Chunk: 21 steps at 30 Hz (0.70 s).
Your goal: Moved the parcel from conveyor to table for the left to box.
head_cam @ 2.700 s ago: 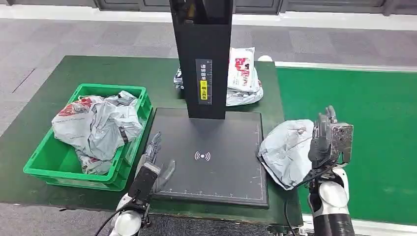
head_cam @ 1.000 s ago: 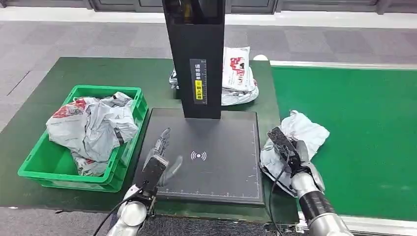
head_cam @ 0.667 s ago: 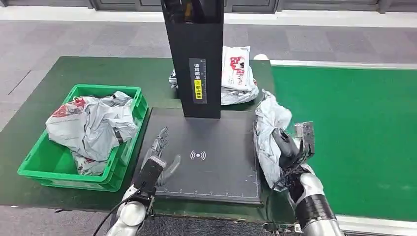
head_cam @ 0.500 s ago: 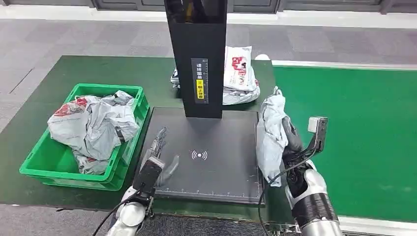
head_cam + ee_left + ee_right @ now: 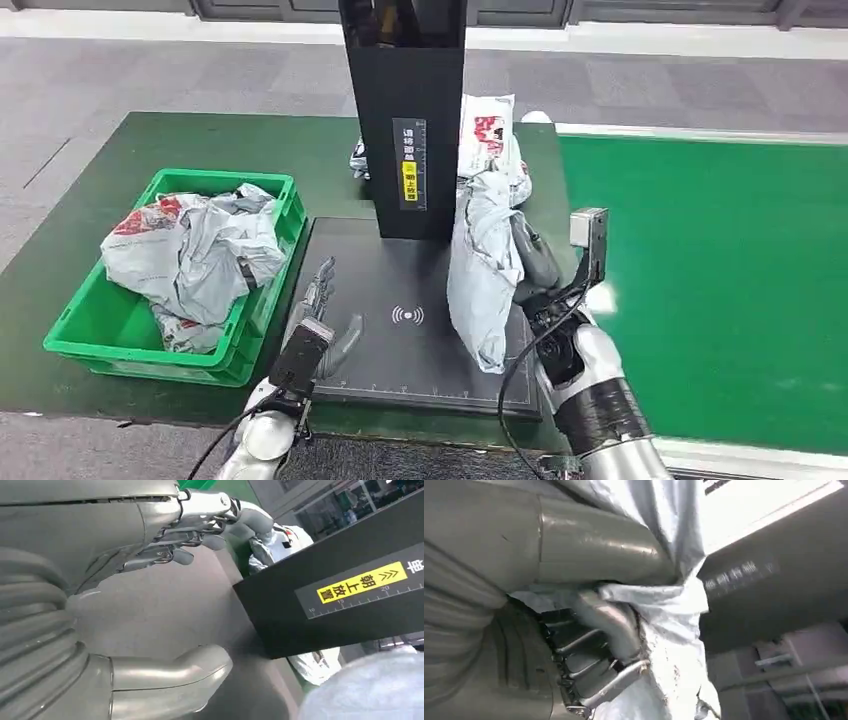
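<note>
My right hand [image 5: 535,270] grips a crumpled grey parcel [image 5: 482,270] and holds it hanging upright over the right part of the black scanner pad [image 5: 400,345]. In the right wrist view the thumb and fingers [image 5: 609,625] clamp the grey plastic [image 5: 674,605]. My left hand [image 5: 322,320] rests at the pad's near left corner, fingers spread and holding nothing; the left wrist view shows that hand [image 5: 150,580] over the pad. The green box [image 5: 95,335] at the left holds several grey parcels [image 5: 195,250].
A tall black scanner post [image 5: 410,120] rises from the back of the pad. More parcels [image 5: 495,140] lie behind it on the dark green table [image 5: 200,145]. The bright green conveyor [image 5: 720,260] runs along the right.
My right hand closed on the parcel at the conveyor's edge, lifted it upright and carried it left over the scanner pad. The left hand has stayed at the pad's corner.
</note>
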Available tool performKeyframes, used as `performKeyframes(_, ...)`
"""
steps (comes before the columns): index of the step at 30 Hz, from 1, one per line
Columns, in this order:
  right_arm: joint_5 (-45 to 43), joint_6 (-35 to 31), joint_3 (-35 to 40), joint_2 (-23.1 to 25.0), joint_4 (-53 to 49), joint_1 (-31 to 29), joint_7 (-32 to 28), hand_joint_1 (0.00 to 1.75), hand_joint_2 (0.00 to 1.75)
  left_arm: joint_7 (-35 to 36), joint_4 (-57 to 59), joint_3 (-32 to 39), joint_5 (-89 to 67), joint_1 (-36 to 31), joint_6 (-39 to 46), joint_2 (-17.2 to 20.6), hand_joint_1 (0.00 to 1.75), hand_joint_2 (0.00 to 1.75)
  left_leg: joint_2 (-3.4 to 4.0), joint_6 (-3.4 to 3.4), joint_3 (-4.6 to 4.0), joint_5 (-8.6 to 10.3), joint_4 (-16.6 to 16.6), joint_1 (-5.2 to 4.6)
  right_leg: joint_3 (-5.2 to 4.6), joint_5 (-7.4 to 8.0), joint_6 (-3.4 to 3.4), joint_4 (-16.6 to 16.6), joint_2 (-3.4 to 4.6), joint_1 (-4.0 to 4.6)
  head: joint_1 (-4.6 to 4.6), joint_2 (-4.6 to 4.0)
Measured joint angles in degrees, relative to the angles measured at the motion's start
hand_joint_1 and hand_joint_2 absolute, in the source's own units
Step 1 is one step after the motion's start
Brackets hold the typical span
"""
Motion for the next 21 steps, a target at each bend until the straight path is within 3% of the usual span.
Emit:
performKeyframes(3, 0.75, -0.15, 3.79, 0.85, 2.52, -0.94, 0.26, 0.19, 1.75, 0.29, -0.33, 0.00, 0.00, -0.02, 0.26, 0.00, 0.00, 1.75, 0.00, 0.00, 0.02, 0.00, 0.00, 0.00, -0.02, 0.00, 0.00, 0.00, 0.01, 0.00, 0.00, 0.00)
performKeyframes(4, 0.72, -0.24, 4.80, 1.03, 3.09, -0.97, 0.18, 0.00, 1.75, 0.46, -0.39, 0.00, 0.00, -0.02, 0.33, 0.00, 0.00, 1.75, -0.05, -0.01, 0.01, 0.01, 0.00, 0.00, -0.02, -0.01, 0.00, 0.00, -0.05, 0.00, -0.02, 0.00)
performKeyframes(21, 2.08, -3.06, 11.74, 2.91, 16.27, -2.08, 1.60, 0.00, 1.75, 1.53, -0.35, -0.09, 0.04, -0.32, 0.70, 0.04, 0.00, 1.75, -0.13, -0.03, -0.02, 0.03, 0.01, 0.00, -0.03, -0.01, 0.00, -0.01, -0.08, 0.00, 0.00, 0.00)
